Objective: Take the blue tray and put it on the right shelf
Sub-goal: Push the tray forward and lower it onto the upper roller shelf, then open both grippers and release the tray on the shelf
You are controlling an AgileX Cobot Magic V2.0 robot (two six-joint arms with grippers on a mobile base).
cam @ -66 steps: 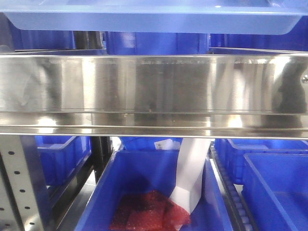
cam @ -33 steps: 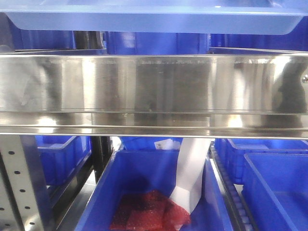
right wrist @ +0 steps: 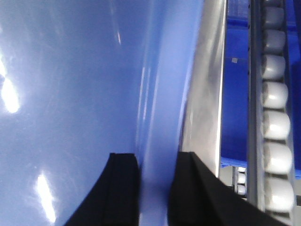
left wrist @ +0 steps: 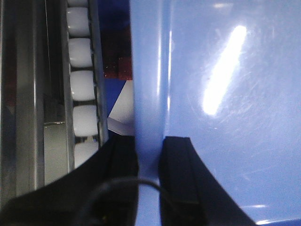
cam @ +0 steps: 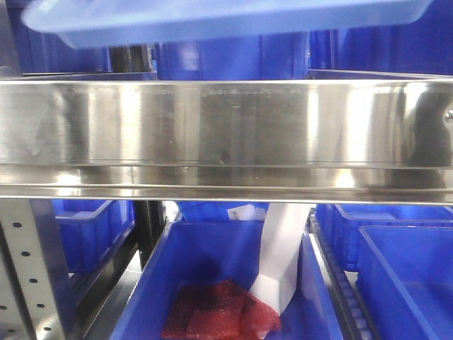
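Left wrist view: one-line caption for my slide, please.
Left gripper, jaws shut on the blue tray rim, beside a row of white rollers.

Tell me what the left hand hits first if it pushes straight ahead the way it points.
Only the blue tray rim it grips lies ahead of the left hand. The roller track runs alongside, not across; otherwise the path looks free, though depth is unclear.
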